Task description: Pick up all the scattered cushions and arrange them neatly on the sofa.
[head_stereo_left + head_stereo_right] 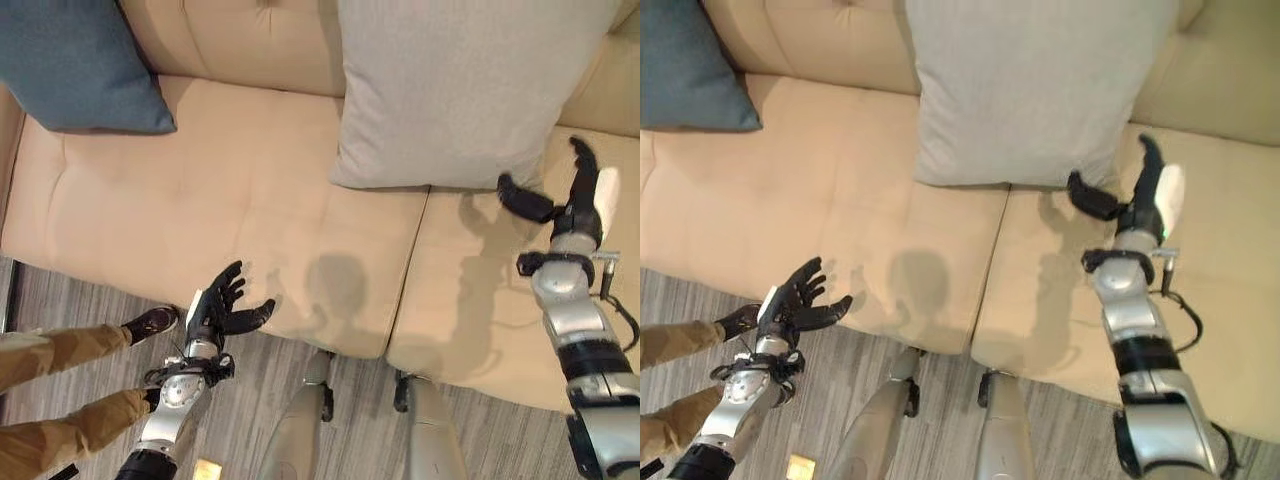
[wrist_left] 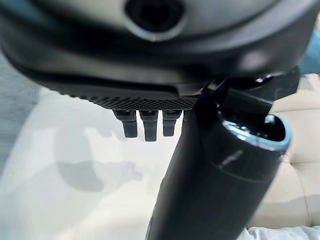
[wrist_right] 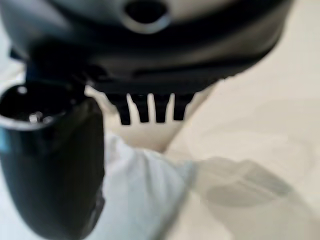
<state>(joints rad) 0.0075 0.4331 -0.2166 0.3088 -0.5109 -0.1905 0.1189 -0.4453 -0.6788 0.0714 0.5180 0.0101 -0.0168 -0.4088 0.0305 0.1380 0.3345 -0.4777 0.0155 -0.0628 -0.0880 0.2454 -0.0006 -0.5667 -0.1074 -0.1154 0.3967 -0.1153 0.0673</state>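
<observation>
The large light grey fabric cushion [image 1: 455,90] stands upright on the beige upholstered sofa [image 1: 220,200], leaning against the backrest above the seam between two seat pads. The dark blue-grey fabric cushion [image 1: 80,62] leans against the backrest at the sofa's left end, well apart from the grey cushion.

The right hand [image 1: 572,200] is over the right seat pad, just beside the grey cushion's lower right corner. Its fingers are extended and its thumb is spread away from them toward the cushion corner; nothing is held. Whether the thumb tip touches the fabric cannot be determined.

The left hand [image 1: 222,305] is at the front edge of the left seat pad, with fingers spread and relaxed, holding nothing.

A person's legs in tan trousers with a dark shoe [image 1: 150,322] are on the grey wood-pattern floor [image 1: 90,300], near the left hand.
</observation>
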